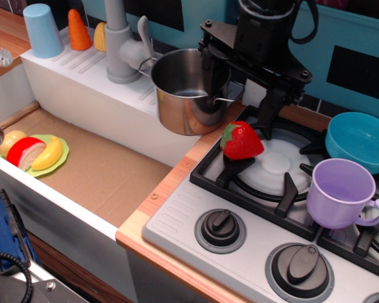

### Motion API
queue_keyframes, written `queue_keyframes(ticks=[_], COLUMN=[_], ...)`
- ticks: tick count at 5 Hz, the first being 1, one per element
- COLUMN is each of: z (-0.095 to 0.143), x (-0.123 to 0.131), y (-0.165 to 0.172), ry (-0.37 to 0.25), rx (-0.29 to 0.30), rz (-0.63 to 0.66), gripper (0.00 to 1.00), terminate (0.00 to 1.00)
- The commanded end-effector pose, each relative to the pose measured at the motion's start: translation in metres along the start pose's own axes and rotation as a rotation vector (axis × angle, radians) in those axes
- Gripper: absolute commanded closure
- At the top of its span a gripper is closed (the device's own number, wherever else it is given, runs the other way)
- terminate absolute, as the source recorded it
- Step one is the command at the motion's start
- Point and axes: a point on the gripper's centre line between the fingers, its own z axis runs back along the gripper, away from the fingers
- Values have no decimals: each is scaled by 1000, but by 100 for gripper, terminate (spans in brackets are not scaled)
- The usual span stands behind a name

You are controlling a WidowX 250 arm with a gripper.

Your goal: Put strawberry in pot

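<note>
The red strawberry [241, 141] with a green cap lies on the black stove grate [284, 183] at the left burner. The shiny steel pot [188, 91] stands to its upper left on the counter edge by the sink. It looks empty inside. My black gripper [237, 104] hangs just above and behind the strawberry. Its jaws are spread wide. The right finger [266, 121] comes down close to the strawberry's right side. The left finger [210, 71] is over the pot's right rim. Nothing is held.
A purple mug [338, 192] and a blue bowl [360, 140] stand on the stove to the right. A grey faucet [121, 44] rises left of the pot. The sink holds a green plate [58, 161] with toy foods. Stove knobs [220, 228] line the front.
</note>
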Motion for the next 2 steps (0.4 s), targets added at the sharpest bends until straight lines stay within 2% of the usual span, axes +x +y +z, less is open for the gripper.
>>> queue_keyframes(ticks=[1, 2], z=[0, -11], x=[0, 3], y=[0, -6], ry=[0, -19], rx=[0, -1], rz=[0, 6], gripper=[0, 0], terminate=[0, 0])
